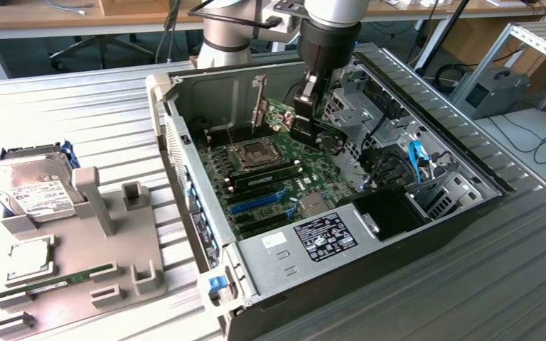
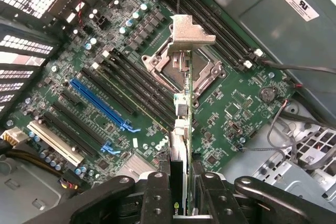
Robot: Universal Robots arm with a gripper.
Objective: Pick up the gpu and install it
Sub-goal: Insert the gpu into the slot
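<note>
**The gpu (image 1: 325, 135) being held edge-on by the pincer (image 1: 307, 119) inside the open case**

The gpu is being pinched between the two fingers of the pincer, which are being pressed against the card's flat faces. In the exterior view the card is being carried inside the open computer case (image 1: 190, 153). It is being held clear of the motherboard (image 1: 287, 181), at about 1 o'clock from the CPU socket (image 1: 254, 155). Its black round cooler is being shown on the face turned toward 6 o'clock, the exterior view's front.

In the wrist view the gpu (image 2: 184, 124) is being seen edge-on, as a thin strip between the black fingers (image 2: 157, 195). Its long axis is being pointed straight away from the pincer (image 2: 184, 184). The silver bracket (image 2: 190, 34) is being carried at the far end, lined up over the socket. The blue slots (image 2: 102, 103) are being shown uncovered to one side of the card.

Outside the case, at about 9 o'clock from it in the exterior view, a grey fixture (image 1: 111, 234) is being supported by the ribbed metal worktop (image 1: 83, 106). A silver hard drive (image 1: 31, 188), a square processor chip (image 1: 28, 257) and a green memory stick (image 1: 60, 278) are being carried on that fixture, well apart from the pincer.
</note>
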